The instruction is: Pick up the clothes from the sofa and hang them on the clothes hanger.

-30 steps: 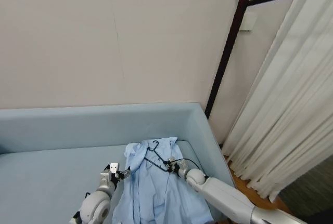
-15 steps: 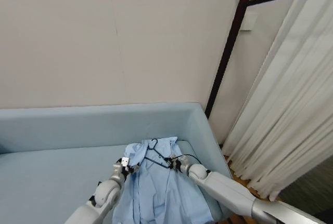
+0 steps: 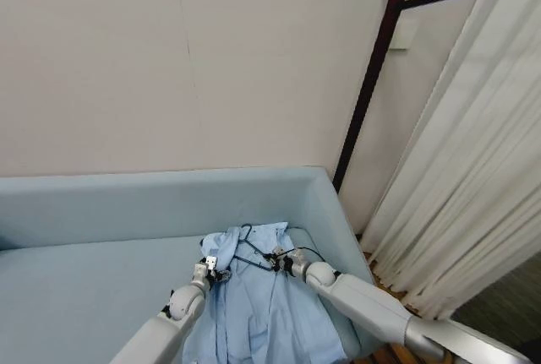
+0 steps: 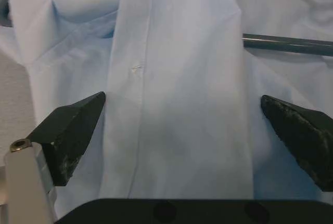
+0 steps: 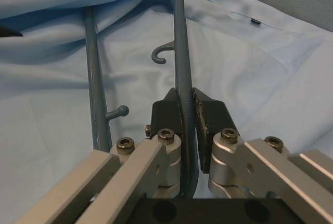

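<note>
early days: light blue shirt (image 3: 262,301) lies on the sofa (image 3: 84,212) seat near its right end, not lifted yet. right gripper (image 5: 188,110) has its fingers pinching the grey hanger (image 5: 179,52) lying on it. left gripper (image 4: 182,101) seems to hover just above the shirt, fingers spread. getting it onto the hanger, lifting it and hanging it up are all left.

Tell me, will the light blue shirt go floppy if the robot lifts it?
Probably floppy: the light blue cloth shirt lies in soft folds, so it would likely sag and drape. It looks thin, so probably light. The stiff-looking dark grey hanger at its collar, clamped in the right gripper, might hold its shoulders up. The open left gripper hovers over it.
</note>
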You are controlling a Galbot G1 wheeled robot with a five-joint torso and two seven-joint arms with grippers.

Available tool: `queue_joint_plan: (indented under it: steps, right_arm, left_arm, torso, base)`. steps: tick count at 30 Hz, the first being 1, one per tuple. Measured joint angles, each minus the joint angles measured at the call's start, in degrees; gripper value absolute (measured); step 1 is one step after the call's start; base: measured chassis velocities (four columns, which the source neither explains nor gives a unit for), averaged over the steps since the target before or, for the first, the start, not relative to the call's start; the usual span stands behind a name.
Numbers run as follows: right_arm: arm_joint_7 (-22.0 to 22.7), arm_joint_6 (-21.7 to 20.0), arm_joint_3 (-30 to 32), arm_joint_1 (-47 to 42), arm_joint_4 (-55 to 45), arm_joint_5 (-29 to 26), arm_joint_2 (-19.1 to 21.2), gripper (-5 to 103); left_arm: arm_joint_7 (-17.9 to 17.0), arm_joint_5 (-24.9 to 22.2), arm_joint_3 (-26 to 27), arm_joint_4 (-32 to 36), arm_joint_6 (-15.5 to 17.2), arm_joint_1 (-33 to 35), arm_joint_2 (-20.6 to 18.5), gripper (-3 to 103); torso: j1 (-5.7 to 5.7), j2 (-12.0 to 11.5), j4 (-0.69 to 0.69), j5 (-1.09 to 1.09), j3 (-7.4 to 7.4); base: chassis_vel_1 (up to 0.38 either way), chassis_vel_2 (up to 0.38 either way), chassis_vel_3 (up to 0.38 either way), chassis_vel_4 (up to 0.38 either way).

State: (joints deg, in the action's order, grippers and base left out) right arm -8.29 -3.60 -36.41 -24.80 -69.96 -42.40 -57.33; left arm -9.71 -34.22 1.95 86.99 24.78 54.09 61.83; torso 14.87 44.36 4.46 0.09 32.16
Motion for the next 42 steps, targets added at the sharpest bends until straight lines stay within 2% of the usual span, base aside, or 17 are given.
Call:
queue_joint_plan:
  steps: [4,6,10,12,16,18,22,25,27,35,42]
  right_arm:
    - [0.1,0.0,-0.1,0.2,-0.1,0.0,-0.1,7]
    - [0.1,0.0,-0.1,0.2,-0.1,-0.1,-0.1,7]
    - [0.2,0.0,-0.1,0.2,-0.4,-0.1,0.1,7]
    - [0.2,0.0,-0.1,0.2,-0.4,-0.1,0.1,7]
    - [0.4,0.0,-0.1,-0.2,-0.5,0.0,0.3,7]
    - [0.5,0.0,-0.1,-0.2,-0.5,0.0,0.3,7]
    - [0.7,-0.1,0.0,-0.2,-0.5,0.1,0.2,7]
    - [0.8,-0.1,0.0,0.0,-0.4,0.1,0.1,7]
    - [0.9,-0.1,0.0,0.2,-0.2,0.2,-0.2,7]
    - [1.0,0.1,-0.1,1.0,0.3,0.4,-0.8,7]
    - [-1.9,2.9,-0.3,2.3,2.9,2.8,-1.6,7]
  left_arm:
    - [1.7,-0.3,-0.2,-1.4,-0.6,-0.7,1.2,82]
    - [1.7,-0.3,-0.3,-1.5,-0.6,-0.8,1.5,82]
    - [1.7,-0.4,-0.7,-1.0,-0.6,-0.8,2.1,61]
    - [1.7,-0.4,-0.8,-1.0,-0.6,-0.8,2.2,61]
    - [2.0,-0.4,-0.8,-0.8,-0.6,-0.5,2.5,39]
    - [2.1,-0.4,-0.9,-0.8,-0.6,-0.5,2.6,39]
    - [1.9,-0.3,-1.4,-0.9,-1.1,-0.7,3.6,18]
    - [1.7,-0.3,-2.1,-0.6,-1.5,-1.3,4.2,12]
    - [1.6,-0.2,-2.8,-0.2,-1.6,-2.0,4.7,3]
    - [1.3,-0.2,-6.4,0.6,-1.4,-4.8,7.1,0]
    - [1.2,-0.2,-8.7,-0.5,-1.4,-6.5,7.9,0]
  torso:
    - [0.00,0.0,0.00,0.00,0.00]
    - [-0.01,0.0,0.01,0.00,0.00]
    - [-0.01,0.0,0.00,0.00,0.00]
    - [-0.01,0.0,0.00,0.00,0.00]
    - [-0.01,0.0,0.00,0.00,0.00]
    - [-0.01,0.0,0.00,0.00,0.00]
    - [-0.01,0.0,0.00,0.00,0.00]
    - [-0.01,0.0,0.00,0.00,0.00]
    - [-0.01,0.0,0.00,0.00,0.00]
    - [-0.01,0.0,0.01,0.00,0.00]
    - [-0.01,0.0,0.00,0.00,0.00]
  base:
    - [0.000,0.000,0.000,0.000]
    - [0.000,0.000,0.000,0.000]
    - [0.000,0.000,0.000,0.000]
    - [0.000,0.000,0.000,0.000]
    - [0.000,0.000,0.000,0.000]
    - [0.000,0.000,0.000,0.000]
    - [0.000,0.000,0.000,0.000]
    - [0.000,0.000,0.000,0.000]
    - [0.000,0.000,0.000,0.000]
    - [0.000,0.000,0.000,0.000]
    - [0.000,0.000,0.000,0.000]
